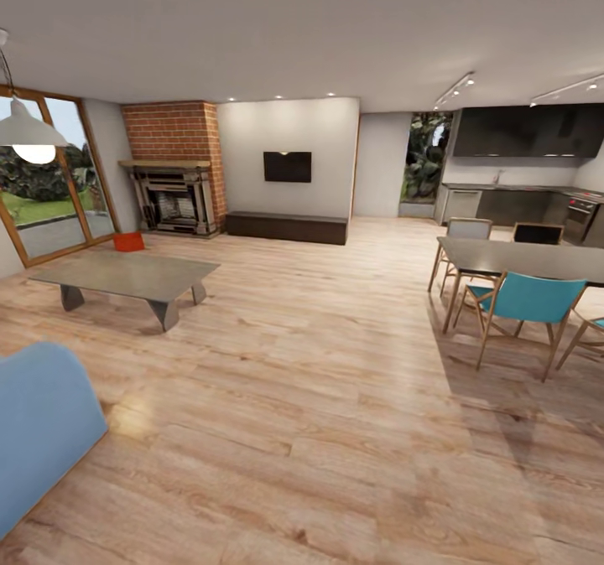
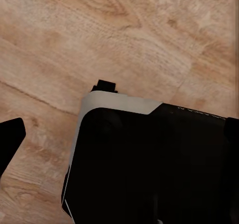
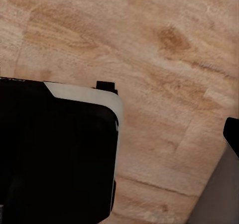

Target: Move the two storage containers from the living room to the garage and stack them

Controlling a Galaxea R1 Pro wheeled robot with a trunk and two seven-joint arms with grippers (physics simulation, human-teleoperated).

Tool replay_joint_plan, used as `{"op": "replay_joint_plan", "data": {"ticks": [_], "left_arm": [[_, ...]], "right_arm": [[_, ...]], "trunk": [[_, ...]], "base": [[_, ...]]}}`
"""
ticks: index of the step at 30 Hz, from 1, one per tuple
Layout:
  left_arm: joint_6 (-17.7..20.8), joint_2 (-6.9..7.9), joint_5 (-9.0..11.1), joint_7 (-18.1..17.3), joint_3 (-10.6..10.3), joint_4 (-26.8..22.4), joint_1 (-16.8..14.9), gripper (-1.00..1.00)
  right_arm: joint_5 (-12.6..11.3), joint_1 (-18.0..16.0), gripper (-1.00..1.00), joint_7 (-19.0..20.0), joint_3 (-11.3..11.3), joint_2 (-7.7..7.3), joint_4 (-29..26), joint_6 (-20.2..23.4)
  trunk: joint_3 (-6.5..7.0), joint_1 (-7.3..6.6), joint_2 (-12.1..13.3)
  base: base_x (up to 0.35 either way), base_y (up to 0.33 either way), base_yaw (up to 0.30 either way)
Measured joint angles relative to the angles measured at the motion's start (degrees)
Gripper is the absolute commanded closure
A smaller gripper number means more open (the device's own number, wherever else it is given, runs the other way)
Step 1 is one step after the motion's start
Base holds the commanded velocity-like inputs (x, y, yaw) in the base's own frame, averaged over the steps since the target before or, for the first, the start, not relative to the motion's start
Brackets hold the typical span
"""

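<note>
1. Setting: the living room, with a light wood plank floor (image 1: 335, 397) running through to a kitchen at the far right. The brick fireplace (image 1: 174, 167) stands in the far corner and serves as the landmark below.
2. Task item: 1 storage container (image 1: 128, 241), red-orange and open-topped, sits on the plank floor just in front of the fireplace, on its window side, behind the far end of the low grey coffee table (image 1: 126, 276). A 2nd container cannot be made out.
3. Other fixtures: the black wall TV (image 1: 287, 166) and the long dark cabinet (image 1: 286, 227) lie beside the fireplace, away from the window; the dining table (image 1: 520, 259) and teal chairs stand well apart from it.
4. Grippers: both wrist views look down on bare planks past the robot's own dark base. Whether either pincer is wide or narrow cannot be told.
5. Judgement: the arms appear stowed low for travel; the approach to the container is not yet made, so carrying has not begun.
</note>
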Motion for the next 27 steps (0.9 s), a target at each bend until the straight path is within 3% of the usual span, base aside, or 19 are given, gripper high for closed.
{"op": "replay_joint_plan", "data": {"ticks": [22,27], "left_arm": [[0.00,0.00,0.00,0.00,0.00,0.00,0.00,-1.00],[-0.02,0.00,0.00,0.00,0.00,0.00,0.00,-1.00]], "right_arm": [[0.15,0.00,-1.00,0.00,0.12,-0.19,0.00,0.22],[1.34,0.00,-1.00,0.01,0.13,-0.19,0.00,0.44]], "trunk": [[0.00,0.00,0.00],[0.00,0.00,0.00]], "base": [[0.324,0.000,0.000],[0.324,0.000,0.000]]}}
